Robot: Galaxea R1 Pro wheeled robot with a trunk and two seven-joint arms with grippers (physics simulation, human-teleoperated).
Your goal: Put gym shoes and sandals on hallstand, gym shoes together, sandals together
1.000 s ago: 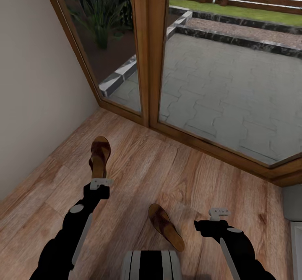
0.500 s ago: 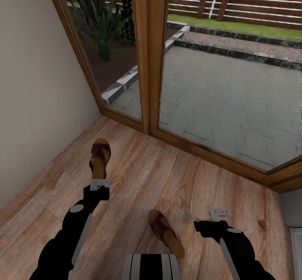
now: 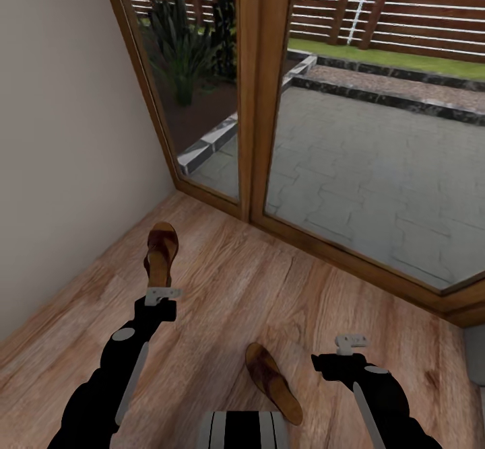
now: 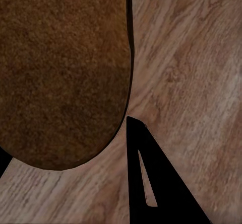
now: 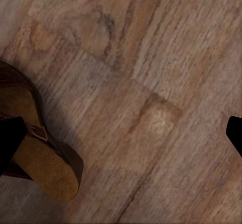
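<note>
One of two dark brown sandals lies on the wood-plank corridor floor. One sandal is held far left, near the wall. My left gripper holds it at its heel end; in the left wrist view the sandal's tan heel lies between the dark fingers. The other sandal lies close to my base, and it is seen again as the sandal in the right wrist view. My right gripper is open over bare floor to its right. The gym shoes are out of view.
A beige wall closes the left side. Wood-framed glass doors run across the back, with a paved yard behind them. A light-grey edge pokes in at the far right. My trunk is at the bottom.
The camera has shifted, so the doors and near sandal sit slightly further right and lower in the picture. Both arms keep the same pose and nothing was taken hold of.
</note>
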